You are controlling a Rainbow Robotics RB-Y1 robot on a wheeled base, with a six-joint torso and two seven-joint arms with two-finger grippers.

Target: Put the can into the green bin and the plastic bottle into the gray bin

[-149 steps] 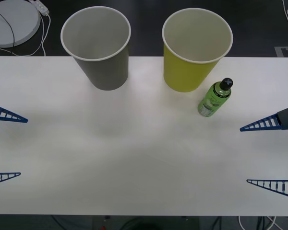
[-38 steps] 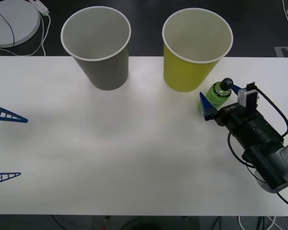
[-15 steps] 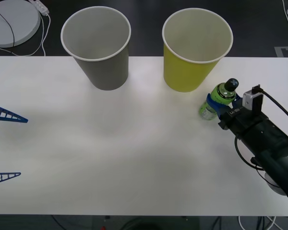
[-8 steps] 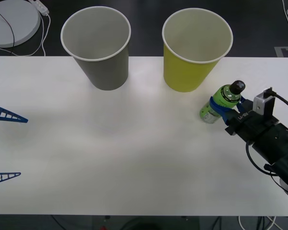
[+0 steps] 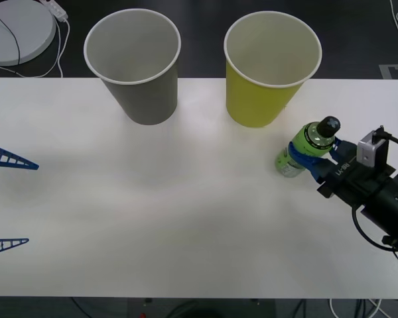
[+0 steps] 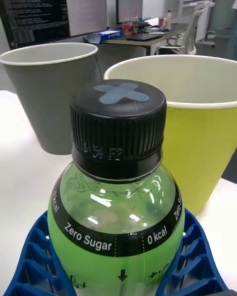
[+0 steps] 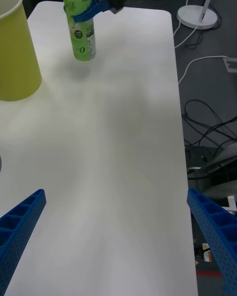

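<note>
While my right gripper [image 5: 313, 154] clamps the plastic bottle [image 5: 306, 144], both blue fingers [image 6: 192, 261] wrap its upper body just under the shoulder, pads pressed on the label from either side. Bottle is lifted: the left wrist view shows its base clear of the table [image 5: 186, 218] with a shadow underneath. It leans a bit, black cap [image 5: 329, 124] toward the table's right edge. Cap has a pale cross on top in the right wrist view.

Position: near the table's right edge, toward the far side, just beside the green bin [image 5: 268, 69] and not touching it.

Green bin stands upright at the table's far edge, right of centre. Gray bin [image 5: 136, 66] stands upright at the same far edge, left of centre, well apart from the bottle. Both bins apart from each other, pale insides visible, nothing seen inside from the front view.

My left gripper [image 5: 6, 202] is parked at the table's left edge, fingers spread wide, gripping nothing, well away from both bins.

White round base [image 5: 16, 26] with cable sits on the floor beyond the table's far left corner.
</note>
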